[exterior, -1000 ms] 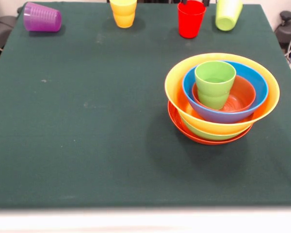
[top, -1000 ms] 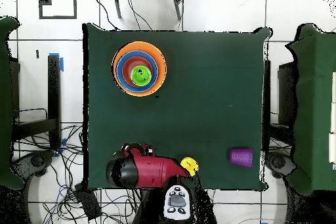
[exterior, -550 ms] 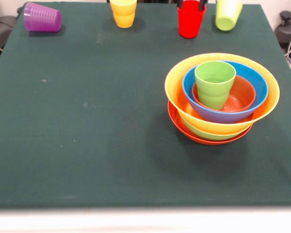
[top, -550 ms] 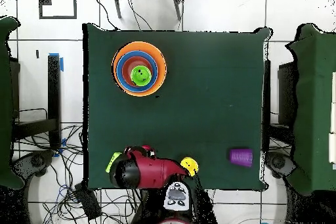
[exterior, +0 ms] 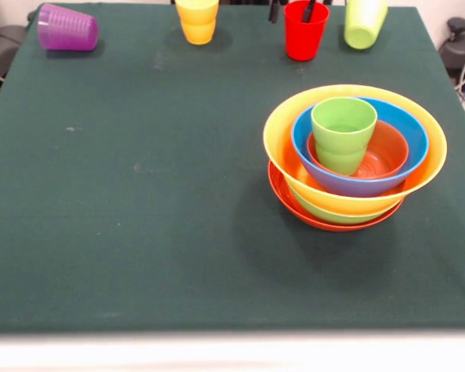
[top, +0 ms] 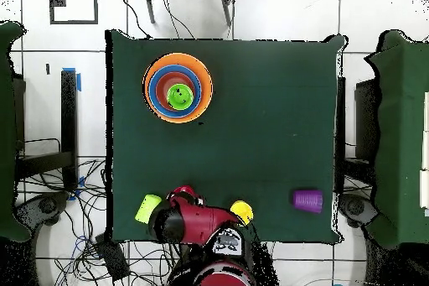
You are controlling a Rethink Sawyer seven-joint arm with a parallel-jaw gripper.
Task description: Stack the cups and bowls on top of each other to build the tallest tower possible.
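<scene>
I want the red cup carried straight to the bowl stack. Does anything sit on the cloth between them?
Nothing visible does. The red cup stands upright at the far edge, and only bare green cloth lies between it and the bowl stack. The other cups stand off to the sides.

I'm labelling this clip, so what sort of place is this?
Probably a robotics lab: a green-clothed table on a tiled floor, loose cables around it, and a red robot arm at its edge.

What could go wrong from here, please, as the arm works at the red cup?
1. The end effector straddles the red cup rim, one finger apparently inside; an off-centre close could tip it.
2. A tilted green cup lies close beside, so a swing might knock it.
3. The purple cup lies on its side near the table edge and could roll.
</scene>
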